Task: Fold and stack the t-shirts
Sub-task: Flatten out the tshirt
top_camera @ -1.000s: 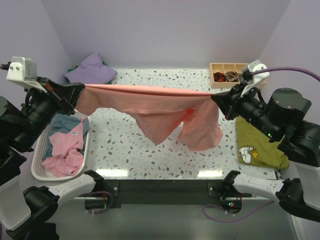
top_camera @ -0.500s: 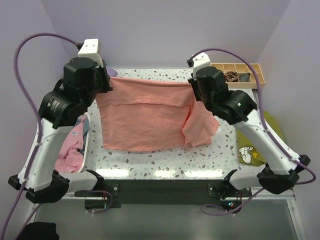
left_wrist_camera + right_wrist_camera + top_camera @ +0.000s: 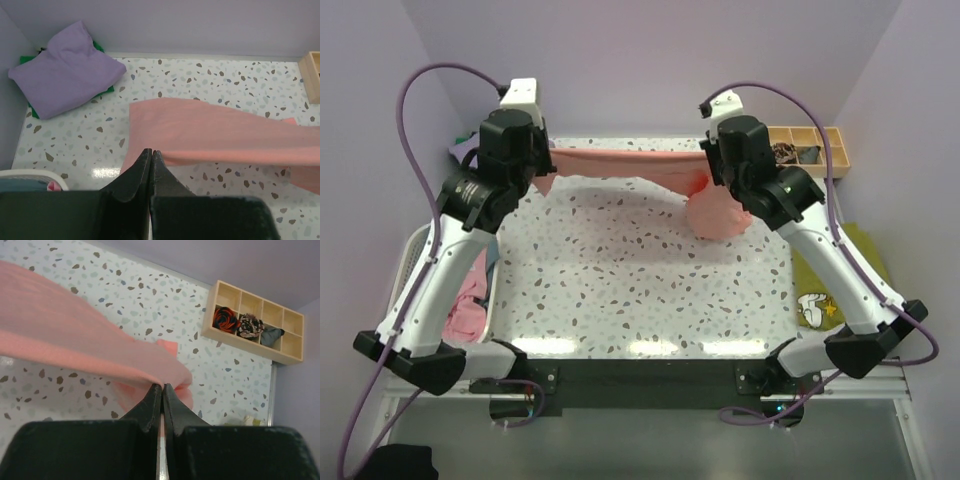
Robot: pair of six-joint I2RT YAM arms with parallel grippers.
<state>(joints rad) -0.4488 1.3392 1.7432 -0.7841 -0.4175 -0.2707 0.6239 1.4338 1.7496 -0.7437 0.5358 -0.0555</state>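
Basket (image 3: 413, 252): white, below and to the left of the left gripper (image 3: 151, 151). It holds a pink t-shirt (image 3: 470, 305), and the left wrist view shows a strip of a light blue t-shirt (image 3: 22, 184) under the rim.
Lavender t-shirt (image 3: 65, 70): folded, lying ahead and to the left of the left gripper's tips at the back corner of the table (image 3: 640, 270). It lies on top of a green t-shirt (image 3: 102, 47), of which only the edges peek out.
Left gripper: jaws pressed fully together, pinching the left end of the salmon-pink t-shirt (image 3: 630, 163) right at the fingertips.
Salmon-pink t-shirt: stretched as a narrow band between the two grippers, above the back part of the table. From the left gripper it runs off to the right, pulled taut in the middle. Near the right gripper (image 3: 162, 386) a loose bunch of it droops below the jaws; whether it touches the table cannot be told.
Right gripper: jaws closed tight on the right end of the salmon-pink t-shirt. The cloth sweeps away to its left from the fingertips.
Wooden box (image 3: 250, 347): ahead and to the right of the right gripper, against the back wall. It is divided into compartments, and three of them hold small rolled fabric items, one red and black, one dark patterned, one grey.
Olive-green t-shirt (image 3: 810, 285): flat on the table, below and to the right of the right gripper, partly covered by the right arm. A cartoon print shows near its front edge.
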